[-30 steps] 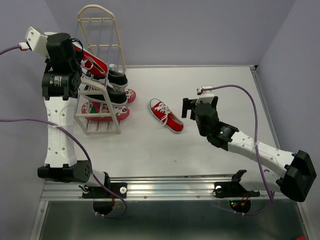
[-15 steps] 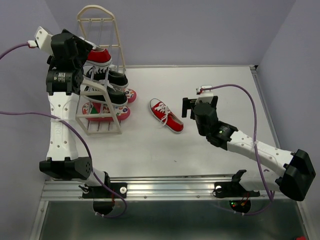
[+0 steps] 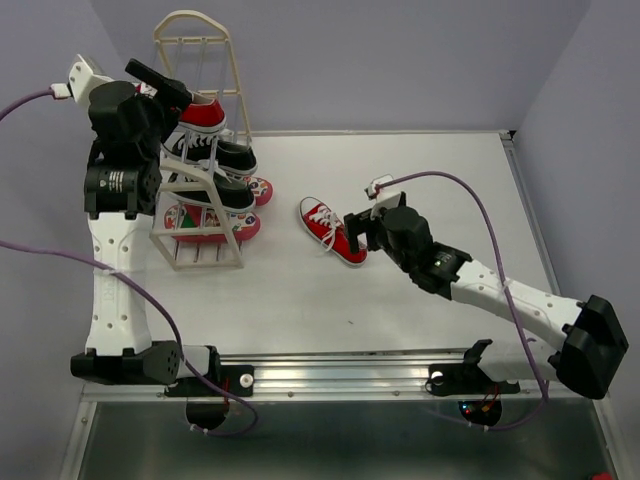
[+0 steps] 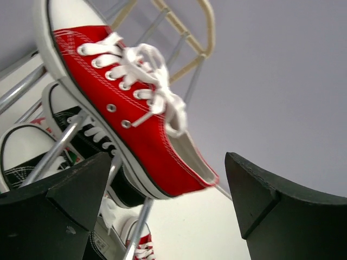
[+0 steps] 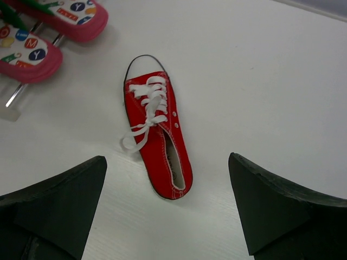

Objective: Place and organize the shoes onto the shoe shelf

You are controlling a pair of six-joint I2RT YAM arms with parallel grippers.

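Observation:
The cream shoe shelf (image 3: 197,40) stands at the back left. One red sneaker (image 3: 203,115) (image 4: 135,119) rests on its upper rails, above two black sneakers (image 3: 228,157) (image 4: 89,142). Patterned flip-flops (image 3: 207,223) (image 5: 32,54) lie on the lowest tier. My left gripper (image 3: 170,88) (image 4: 167,162) is open just behind the red sneaker's heel, touching nothing. The other red sneaker (image 3: 333,231) (image 5: 157,138) lies flat on the white table (image 3: 420,180). My right gripper (image 3: 362,232) (image 5: 166,160) hovers open above its heel end, apart from it.
Grey shelf rails (image 4: 65,142) run close under my left fingers (image 4: 59,200). A purple wall rises behind the shelf. The right arm's purple cable (image 3: 480,190) loops over the table. A metal rail (image 3: 330,375) marks the table's near edge.
My left gripper has opened and let go of the red sneaker, which now sits on the shelf's upper tier. The right gripper has moved left, over the sneaker on the table.

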